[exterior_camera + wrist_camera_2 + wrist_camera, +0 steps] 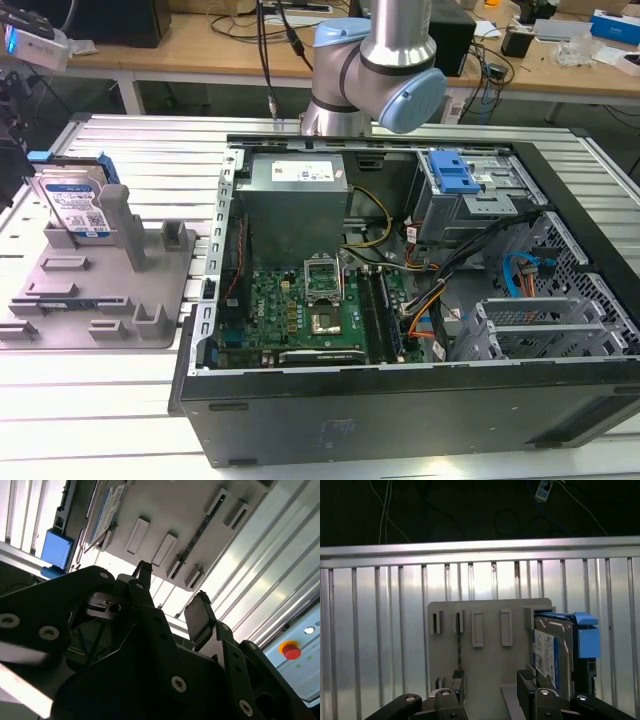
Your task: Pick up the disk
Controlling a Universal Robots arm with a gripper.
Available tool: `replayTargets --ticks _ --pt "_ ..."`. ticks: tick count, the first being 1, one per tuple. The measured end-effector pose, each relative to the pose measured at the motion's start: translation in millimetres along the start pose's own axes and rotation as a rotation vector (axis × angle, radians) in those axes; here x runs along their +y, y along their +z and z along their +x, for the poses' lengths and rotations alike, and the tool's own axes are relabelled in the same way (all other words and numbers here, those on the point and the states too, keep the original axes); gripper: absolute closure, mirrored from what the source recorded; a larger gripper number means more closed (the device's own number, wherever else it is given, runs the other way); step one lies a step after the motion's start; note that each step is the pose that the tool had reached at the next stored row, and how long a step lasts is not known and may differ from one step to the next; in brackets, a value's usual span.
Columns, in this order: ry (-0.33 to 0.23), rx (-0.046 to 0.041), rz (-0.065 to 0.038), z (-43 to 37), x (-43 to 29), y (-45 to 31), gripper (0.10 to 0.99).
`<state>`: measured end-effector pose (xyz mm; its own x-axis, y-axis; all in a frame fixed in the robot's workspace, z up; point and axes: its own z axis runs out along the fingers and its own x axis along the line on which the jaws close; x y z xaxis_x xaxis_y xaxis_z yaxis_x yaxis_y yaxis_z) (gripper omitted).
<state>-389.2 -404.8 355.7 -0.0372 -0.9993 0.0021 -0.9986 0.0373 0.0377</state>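
On the grey fixture tray (100, 290) at the exterior view's left, the disk (75, 205) stands on edge, not yet picked up, while the claw (491, 682) faces the tray with jaws apart and empty.

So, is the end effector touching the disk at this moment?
Apart. In the second wrist view the open end effector holds nothing, and bare fixture tray shows between its fingertips and the disk.

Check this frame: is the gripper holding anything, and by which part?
Nothing is held. The gripper is open and empty; the disk stands on edge in the grey fixture tray, untouched.
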Motion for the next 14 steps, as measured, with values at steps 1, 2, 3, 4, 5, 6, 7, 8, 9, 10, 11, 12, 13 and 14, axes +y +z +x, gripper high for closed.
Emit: replayTargets --ticks 1,2,3,4,5,6,7,8,9,10,11,12,13,14 --pt "-0.004 0.0002 0.000 0.0 0.0 0.0 0.545" --pt "-0.006 0.0003 0.000 0.1 0.0 0.0 0.545" --pt "-0.007 0.0005 0.000 -0.4 -0.1 0.1 0.545" --pt "-0.007 0.0006 0.000 -4.8 0.1 0.0 0.545" --pt "-0.007 0.0011 0.000 -9.4 0.3 0.1 0.545" --pt "-0.007 0.0015 0.000 -14.0 0.5 0.0 0.545" --pt "-0.007 0.0018 0.000 -18.1 0.6 0.0 0.545" --pt "-0.007 0.0018 0.000 -23.0 0.9 0.0 0.545" --pt "-0.007 0.0019 0.000 -27.8 1.2 0.1 0.545" --pt "-0.007 0.0021 0.000 -32.3 1.4 0.0 0.545" --pt "-0.007 0.0023 0.000 -37.0 1.6 0.0 0.545" --pt "-0.007 0.0023 0.000 -41.7 1.9 0.0 0.545" --pt "-0.007 0.0025 0.000 -50.2 2.5 0.0 0.545" --pt "-0.007 0.0027 0.000 -56.4 2.8 0.0 0.545"
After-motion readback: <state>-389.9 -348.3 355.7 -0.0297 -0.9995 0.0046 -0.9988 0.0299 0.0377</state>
